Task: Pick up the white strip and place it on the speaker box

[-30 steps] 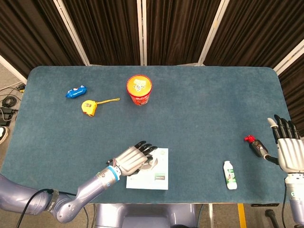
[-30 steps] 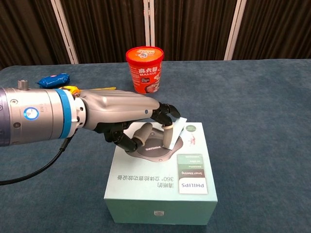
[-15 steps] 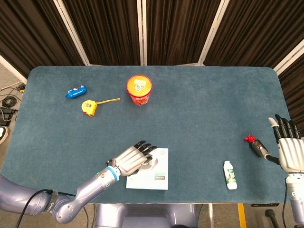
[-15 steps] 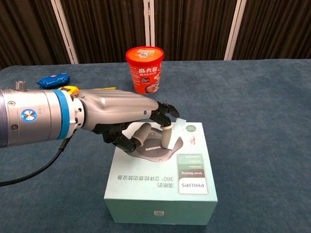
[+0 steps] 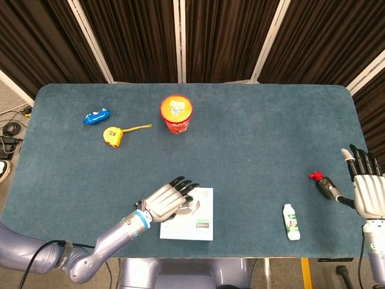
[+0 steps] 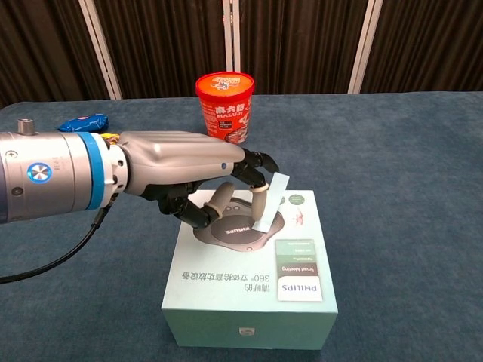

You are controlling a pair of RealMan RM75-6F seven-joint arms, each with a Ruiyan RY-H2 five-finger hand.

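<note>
Thin white strip (image 6: pixel 271 202) clings to outer side of left hand's fingertip, thumb apart from it, tilted, its low end touching pale green cardboard speaker box (image 6: pixel 249 298), seemingly for release; right hand (image 5: pixel 368 191) idle far right, fingers spread, empty.

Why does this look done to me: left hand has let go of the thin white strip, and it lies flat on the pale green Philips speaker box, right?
Not right. The left hand has not let go: the thin white strip still clings to its fingertip and slants with only its lower end at the pale green Philips speaker box. The chest view shows it.
</note>
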